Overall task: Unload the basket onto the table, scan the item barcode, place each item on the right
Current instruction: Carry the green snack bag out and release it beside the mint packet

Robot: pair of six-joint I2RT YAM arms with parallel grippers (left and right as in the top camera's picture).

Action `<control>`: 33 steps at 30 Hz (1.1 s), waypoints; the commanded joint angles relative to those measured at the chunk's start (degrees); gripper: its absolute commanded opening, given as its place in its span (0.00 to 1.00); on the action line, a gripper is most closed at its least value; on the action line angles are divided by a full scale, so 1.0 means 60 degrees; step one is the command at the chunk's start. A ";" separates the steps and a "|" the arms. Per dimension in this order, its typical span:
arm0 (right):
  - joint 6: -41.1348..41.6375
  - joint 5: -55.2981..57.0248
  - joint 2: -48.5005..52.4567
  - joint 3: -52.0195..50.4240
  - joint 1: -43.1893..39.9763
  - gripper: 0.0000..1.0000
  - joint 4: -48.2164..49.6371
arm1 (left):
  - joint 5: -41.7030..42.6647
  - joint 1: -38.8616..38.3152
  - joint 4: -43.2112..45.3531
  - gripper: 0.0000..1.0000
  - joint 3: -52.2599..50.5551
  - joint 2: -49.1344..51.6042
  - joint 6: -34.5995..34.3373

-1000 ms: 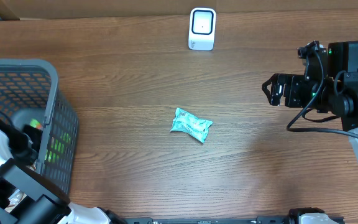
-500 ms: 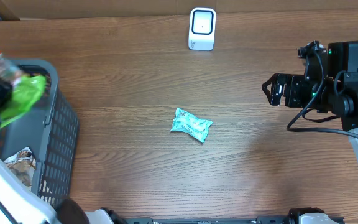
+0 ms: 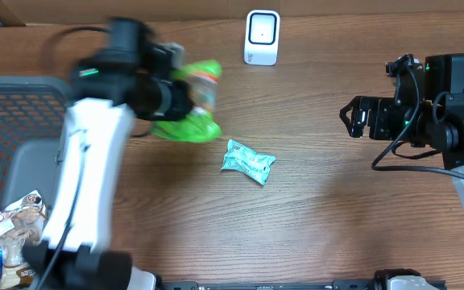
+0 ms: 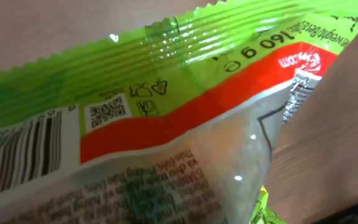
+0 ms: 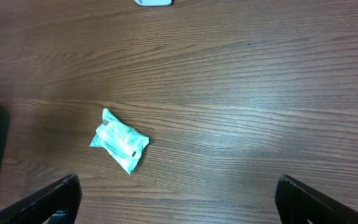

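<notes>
Wooden tabletop (image 3: 337, 217) from overhead: the left gripper (image 3: 177, 97), jaws clamped on a green bag (image 3: 190, 122), is hanging near the white scanner (image 3: 262, 36), a teal packet (image 3: 248, 161) lying nearby. At the left wrist, the bag's barcode (image 4: 17, 152) is showing at one end, so it likely needs turning squarely toward the scanner window. At the right wrist, the right gripper (image 5: 178, 199) is idling, jaws wide apart.

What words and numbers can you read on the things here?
"160 g" with an "e" mark: on the green bag, upside down.
".com": on its red stripe, the rest blurred.
Small print under the stripe: too small to read.
Teal packet: too small to read.
White scanner: nothing readable.
</notes>
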 commanded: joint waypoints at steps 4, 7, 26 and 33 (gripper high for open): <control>0.0000 -0.0084 0.0004 0.0215 -0.0033 1.00 0.0098 | -0.0448 -0.1381 0.1053 0.04 -0.1370 0.2291 -0.0022; -0.0004 -0.0080 0.0004 0.0215 -0.0033 1.00 0.0098 | -0.0342 -0.1734 0.1118 0.09 -0.1399 0.3289 -0.0033; -0.0004 -0.0084 0.0004 0.0215 -0.0033 1.00 0.0109 | -0.0262 -0.0441 -0.1683 0.72 0.4328 0.1876 0.0095; -0.0004 -0.0084 0.0004 0.0215 -0.0033 1.00 0.0102 | -0.2535 0.1617 -0.3665 0.77 0.5719 0.0146 -0.1348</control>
